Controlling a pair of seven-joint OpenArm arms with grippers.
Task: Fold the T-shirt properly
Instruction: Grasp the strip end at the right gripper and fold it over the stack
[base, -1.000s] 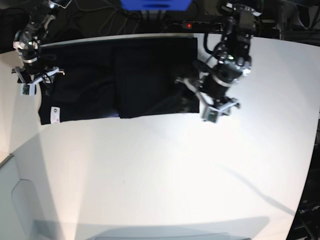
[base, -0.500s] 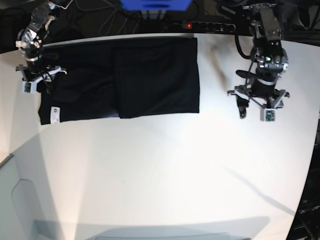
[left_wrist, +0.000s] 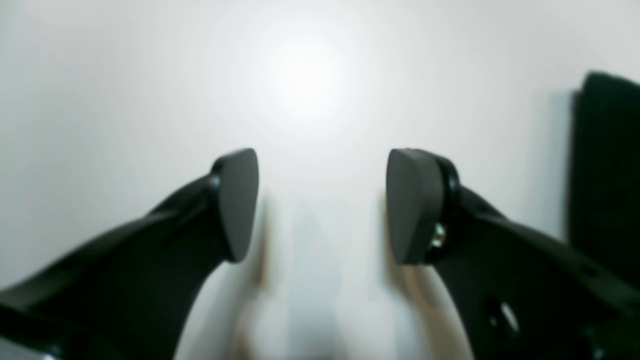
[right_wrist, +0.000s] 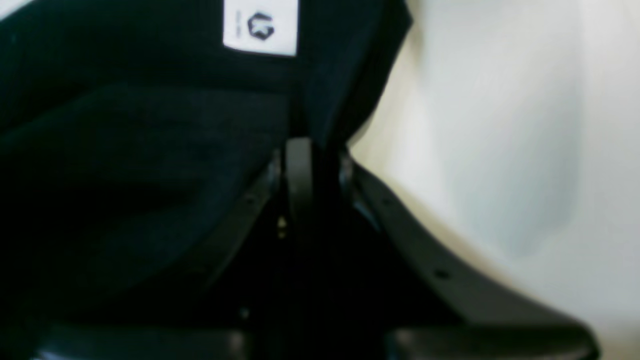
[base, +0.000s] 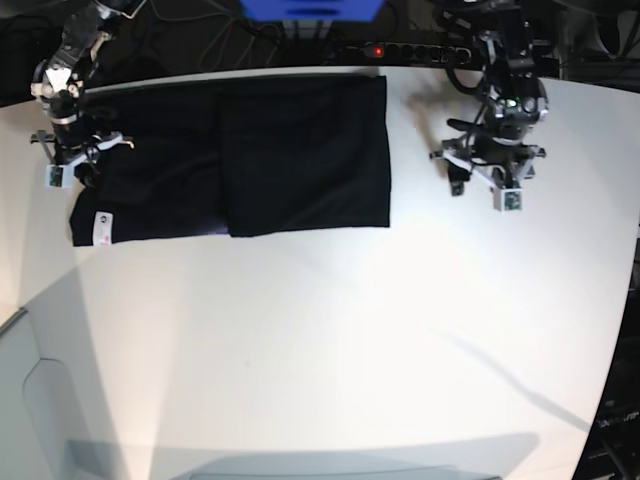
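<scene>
The black T-shirt (base: 260, 155) lies folded flat along the far side of the white table (base: 330, 340), with its small white tag (base: 100, 228) at the near left corner. My right gripper (base: 72, 170) is at the shirt's left edge. In the right wrist view its jaws (right_wrist: 312, 150) are pinched shut on a fold of the black fabric (right_wrist: 125, 150), just below the tag (right_wrist: 260, 27). My left gripper (base: 480, 188) hovers over bare table right of the shirt. Its fingers (left_wrist: 235, 205) stand wide apart with nothing between them, and the shirt's edge (left_wrist: 605, 175) shows at the right.
A power strip (base: 400, 48) with a red light and cables run behind the table's far edge. A blue object (base: 310, 8) sits at the top centre. The table's curved right edge (base: 625, 300) drops into dark floor.
My right gripper has shut on the shirt's left edge, and the shirt has shifted slightly left. My left arm has left the shirt's right edge and swung out over bare table, still open.
</scene>
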